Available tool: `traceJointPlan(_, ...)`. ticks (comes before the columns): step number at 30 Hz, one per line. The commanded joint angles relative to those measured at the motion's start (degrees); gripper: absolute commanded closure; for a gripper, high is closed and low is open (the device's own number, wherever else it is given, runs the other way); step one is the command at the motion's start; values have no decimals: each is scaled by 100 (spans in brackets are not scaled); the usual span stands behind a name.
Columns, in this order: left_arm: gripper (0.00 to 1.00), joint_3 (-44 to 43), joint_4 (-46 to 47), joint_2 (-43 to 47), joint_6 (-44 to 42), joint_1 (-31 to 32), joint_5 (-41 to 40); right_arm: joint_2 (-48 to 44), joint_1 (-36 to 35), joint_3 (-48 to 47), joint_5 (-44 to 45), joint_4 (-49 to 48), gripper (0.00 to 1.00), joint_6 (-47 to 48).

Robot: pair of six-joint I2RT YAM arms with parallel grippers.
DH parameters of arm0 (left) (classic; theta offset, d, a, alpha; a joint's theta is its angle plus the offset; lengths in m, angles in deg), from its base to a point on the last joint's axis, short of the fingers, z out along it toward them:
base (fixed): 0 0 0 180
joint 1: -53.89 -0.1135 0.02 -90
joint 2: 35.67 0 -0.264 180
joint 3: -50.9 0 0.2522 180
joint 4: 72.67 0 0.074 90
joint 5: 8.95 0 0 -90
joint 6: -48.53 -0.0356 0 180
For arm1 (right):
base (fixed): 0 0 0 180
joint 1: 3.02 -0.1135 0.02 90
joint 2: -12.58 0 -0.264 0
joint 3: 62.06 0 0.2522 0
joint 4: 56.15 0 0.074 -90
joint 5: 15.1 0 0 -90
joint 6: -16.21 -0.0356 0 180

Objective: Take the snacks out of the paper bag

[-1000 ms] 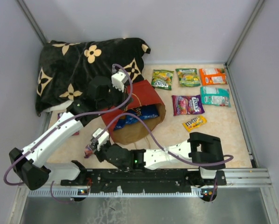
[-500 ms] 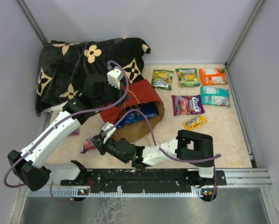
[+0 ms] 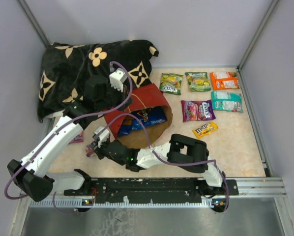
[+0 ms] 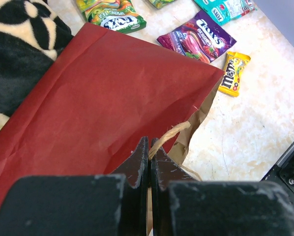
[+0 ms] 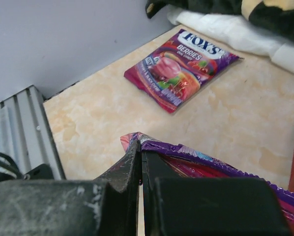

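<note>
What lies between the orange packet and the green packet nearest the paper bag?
A second green packet, in a row with the orange packet and the first green packet; the top view shows it.

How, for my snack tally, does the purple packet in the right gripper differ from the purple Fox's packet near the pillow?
The gripped packet is pinched at its edge by the shut right gripper; the Fox's packet lies free and flat. The Fox's packet shows its whole label; the gripped packet only a crinkled edge. Both are glossy purple.

The right tool [image 5: 139, 147] has carried its purple packet [image 5: 206, 161] farther left.
</note>
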Motion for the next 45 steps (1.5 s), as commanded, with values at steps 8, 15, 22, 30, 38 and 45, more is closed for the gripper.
traceJointPlan(8,100,-213,123,100,159,-238,604,357,82,54,-215,58,100,-921)
traceJointPlan(15,100,-196,144,26,230,-249,648,799,-188,-100,465,871,100,-2907)
traceJointPlan(22,100,-232,102,-106,298,-253,749,1026,-196,-474,1149,2575,100,-4941)
traceJointPlan(30,100,-221,100,-102,324,-258,854,1093,-171,-534,2192,3087,100,-6412)
traceJointPlan(38,100,-231,108,-76,377,-266,952,742,-2,-118,3015,3745,100,-7881)
traceJointPlan(45,100,-254,101,-170,427,-271,1080,1115,487,-1155,2911,4459,100,-7191)
